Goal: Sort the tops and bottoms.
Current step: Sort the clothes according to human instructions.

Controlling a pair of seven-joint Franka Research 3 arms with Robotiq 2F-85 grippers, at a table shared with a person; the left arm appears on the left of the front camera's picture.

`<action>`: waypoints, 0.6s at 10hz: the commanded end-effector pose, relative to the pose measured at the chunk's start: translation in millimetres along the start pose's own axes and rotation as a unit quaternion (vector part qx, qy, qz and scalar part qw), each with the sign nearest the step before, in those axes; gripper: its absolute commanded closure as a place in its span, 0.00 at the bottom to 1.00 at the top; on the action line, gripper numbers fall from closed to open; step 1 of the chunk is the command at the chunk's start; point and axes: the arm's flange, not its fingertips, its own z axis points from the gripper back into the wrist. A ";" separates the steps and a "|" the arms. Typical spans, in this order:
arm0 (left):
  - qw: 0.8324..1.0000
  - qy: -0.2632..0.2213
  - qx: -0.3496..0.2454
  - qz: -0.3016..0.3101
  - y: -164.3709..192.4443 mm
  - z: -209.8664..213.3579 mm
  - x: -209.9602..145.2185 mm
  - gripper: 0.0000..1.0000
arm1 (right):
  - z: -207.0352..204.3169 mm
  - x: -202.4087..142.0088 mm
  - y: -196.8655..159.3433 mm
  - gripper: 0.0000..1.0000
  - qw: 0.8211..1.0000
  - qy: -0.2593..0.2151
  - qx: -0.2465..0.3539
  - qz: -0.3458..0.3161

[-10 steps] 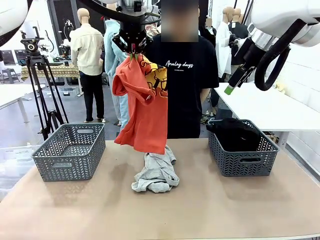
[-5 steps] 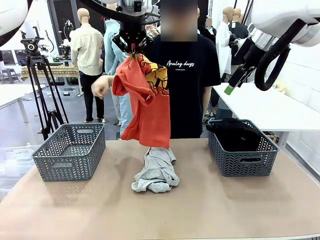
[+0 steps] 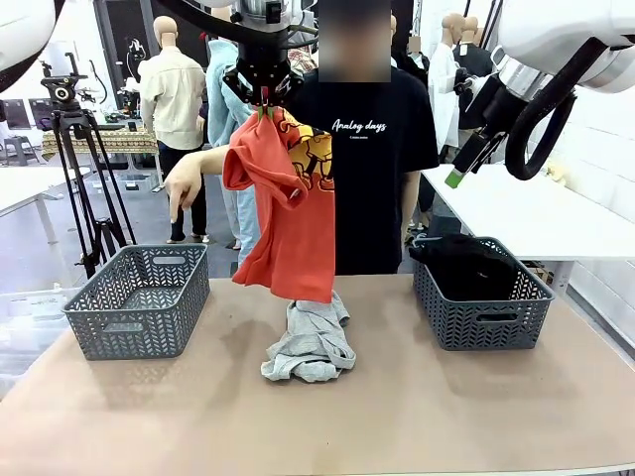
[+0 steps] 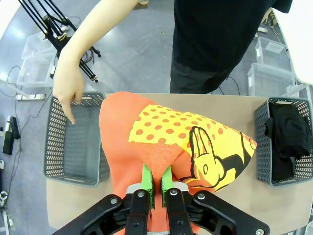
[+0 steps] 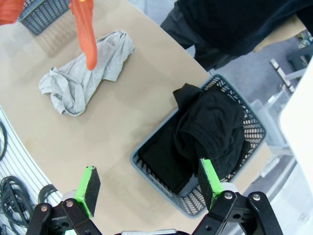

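Note:
My left gripper (image 3: pixel 264 99) (image 4: pixel 156 183) is shut on the orange T-shirt (image 3: pixel 288 213) (image 4: pixel 161 147), which hangs high above the table's middle with its yellow print showing. The light grey shirt (image 3: pixel 312 339) (image 5: pixel 85 73) lies crumpled on the table below it. The black bottoms (image 3: pixel 466 266) (image 5: pixel 210 125) sit in the right basket (image 3: pixel 483 317) (image 5: pixel 168 188). My right gripper (image 3: pixel 454 178) (image 5: pixel 149 183) hangs open high at the right, above that basket, holding nothing. The person's hand (image 3: pixel 184 190) (image 4: pixel 66 98) points down at the left basket (image 3: pixel 139 299) (image 4: pixel 73 139).
The person stands at the far edge behind the hanging T-shirt. The left grey basket has nothing in it. A tripod (image 3: pixel 79 178) stands beyond the table's left side. Bare table lies in front of the grey shirt and between the baskets.
The person's hand has come out from behind the orange T-shirt and swung down to point at the left basket. The T-shirt sways slightly. Both arms hold still.

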 end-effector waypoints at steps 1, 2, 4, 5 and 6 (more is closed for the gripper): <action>1.000 -0.003 0.000 0.003 3.8 4.1 1.3 1.00 | -0.8 1.2 -0.5 0.00 1.000 0.002 0.001 0.001; 1.000 -0.003 0.000 0.003 3.8 4.1 1.3 1.00 | -0.8 1.2 -0.5 0.00 1.000 0.002 0.001 0.001; 1.000 -0.003 0.000 0.003 3.8 4.1 1.3 1.00 | -0.8 1.2 -0.5 0.00 1.000 0.002 0.001 0.001; 1.000 -0.003 0.000 0.003 3.8 4.1 1.3 1.00 | -0.8 1.2 -0.5 0.00 1.000 0.002 0.001 0.001; 1.000 -0.003 0.000 0.003 3.8 4.1 1.3 1.00 | -0.8 1.2 -0.5 0.00 1.000 0.002 0.001 0.001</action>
